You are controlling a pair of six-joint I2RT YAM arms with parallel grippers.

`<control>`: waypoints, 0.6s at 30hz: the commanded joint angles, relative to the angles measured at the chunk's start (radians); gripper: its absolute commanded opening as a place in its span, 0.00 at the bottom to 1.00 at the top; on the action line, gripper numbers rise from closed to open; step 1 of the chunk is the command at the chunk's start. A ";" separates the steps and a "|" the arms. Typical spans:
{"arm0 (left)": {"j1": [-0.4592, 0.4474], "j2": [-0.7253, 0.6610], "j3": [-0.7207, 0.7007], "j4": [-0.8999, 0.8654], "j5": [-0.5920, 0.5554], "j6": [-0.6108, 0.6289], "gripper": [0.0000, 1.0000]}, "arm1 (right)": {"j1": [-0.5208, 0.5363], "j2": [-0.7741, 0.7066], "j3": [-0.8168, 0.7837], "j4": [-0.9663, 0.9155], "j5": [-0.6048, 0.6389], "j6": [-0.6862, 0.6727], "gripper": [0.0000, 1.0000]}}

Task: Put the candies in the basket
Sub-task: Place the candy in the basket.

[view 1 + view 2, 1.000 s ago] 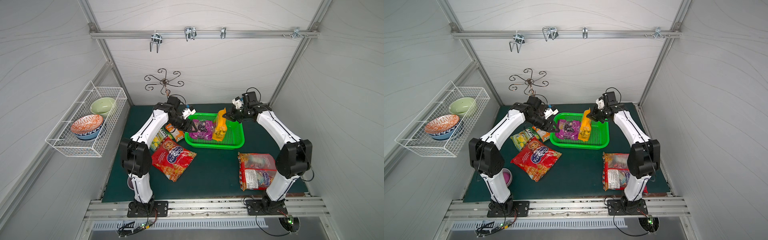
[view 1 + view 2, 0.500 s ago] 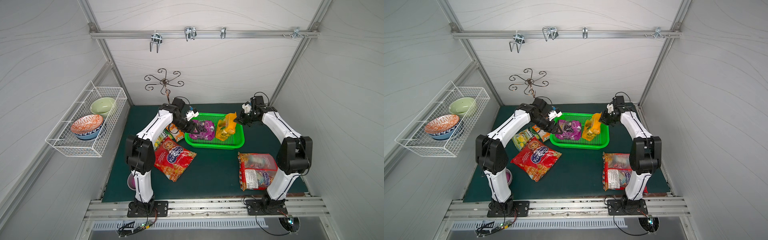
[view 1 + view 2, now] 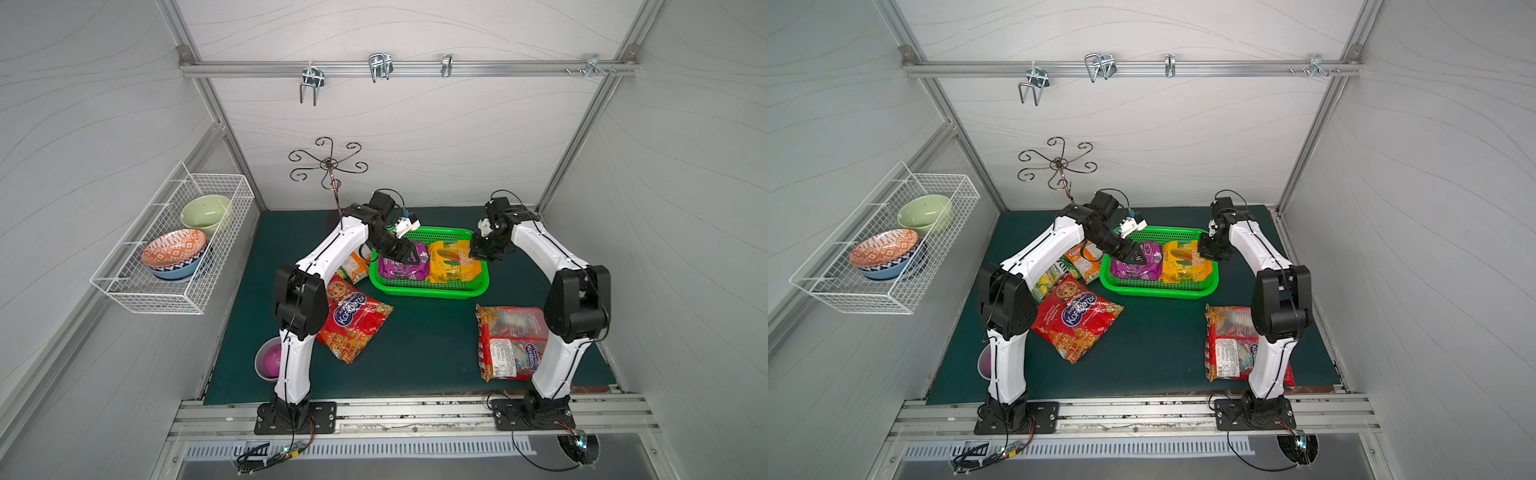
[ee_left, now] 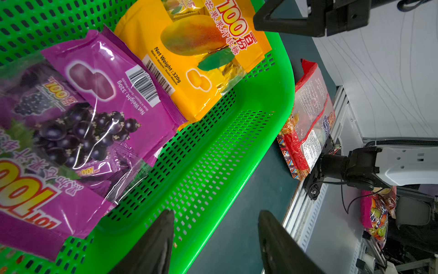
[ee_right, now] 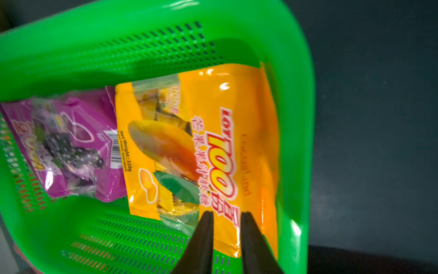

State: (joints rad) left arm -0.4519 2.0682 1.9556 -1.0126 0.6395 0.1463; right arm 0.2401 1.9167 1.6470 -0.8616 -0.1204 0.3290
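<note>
Glossy yellow mango bag [image 5: 189, 154] beside purple grape bag [image 4: 94, 106] in green mesh basket [image 5: 297, 118], right hand [image 5: 226, 213] parted, left hand [image 4: 215, 212] spread

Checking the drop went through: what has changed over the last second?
The right gripper lowered the yellow mango bag from upright to flat in the green basket, beside the purple grape bag, and its jaws have parted, letting it go. The left gripper stayed open over the basket; both red bags stayed on the mat.
</note>
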 commanded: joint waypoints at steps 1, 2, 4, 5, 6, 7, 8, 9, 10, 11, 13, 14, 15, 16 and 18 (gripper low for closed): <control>0.002 0.013 0.032 0.019 -0.011 -0.003 0.60 | 0.040 0.078 0.066 -0.052 0.041 -0.040 0.18; 0.003 0.008 0.028 0.018 -0.015 0.000 0.60 | 0.046 0.089 0.074 -0.044 0.041 -0.040 0.18; 0.004 -0.002 0.017 0.018 -0.022 0.008 0.60 | 0.054 0.103 0.078 -0.017 0.031 -0.040 0.18; 0.005 -0.004 0.015 0.018 -0.024 0.011 0.60 | 0.054 0.107 0.079 -0.009 0.018 -0.039 0.18; 0.008 -0.007 0.013 0.014 -0.024 0.017 0.60 | 0.053 0.108 0.081 0.002 -0.006 -0.038 0.18; 0.013 -0.011 0.013 0.013 -0.024 0.017 0.60 | 0.053 0.104 0.082 0.004 -0.021 -0.038 0.18; 0.018 -0.014 0.010 0.013 -0.023 0.019 0.60 | 0.053 0.098 0.088 -0.012 -0.023 -0.035 0.18; 0.025 -0.020 0.007 0.012 -0.023 0.019 0.60 | 0.054 0.079 0.094 -0.032 -0.019 -0.032 0.18; 0.031 -0.026 0.004 0.012 -0.023 0.022 0.60 | 0.054 0.049 0.089 -0.044 -0.010 -0.032 0.19; 0.037 -0.030 0.001 0.011 -0.024 0.025 0.60 | 0.056 0.015 0.078 -0.049 0.002 -0.029 0.20; 0.052 -0.041 -0.011 0.009 -0.023 0.030 0.60 | 0.056 -0.068 0.035 -0.049 0.025 -0.014 0.28; 0.058 -0.045 -0.018 0.008 -0.022 0.032 0.60 | 0.056 -0.107 0.012 -0.049 0.031 0.002 0.32; 0.064 -0.050 -0.023 0.005 -0.021 0.037 0.60 | 0.056 -0.146 -0.021 -0.042 0.033 0.020 0.37; 0.070 -0.054 -0.026 0.001 -0.024 0.042 0.60 | 0.058 -0.175 -0.054 -0.039 0.046 0.033 0.42; 0.079 -0.064 -0.035 -0.015 -0.034 0.059 0.60 | 0.057 -0.204 -0.099 -0.057 0.099 0.061 0.44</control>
State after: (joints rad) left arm -0.3912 2.0579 1.9297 -1.0145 0.6159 0.1680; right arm 0.2970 1.8004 1.6016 -0.8745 -0.0856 0.3408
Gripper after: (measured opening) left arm 0.602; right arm 0.432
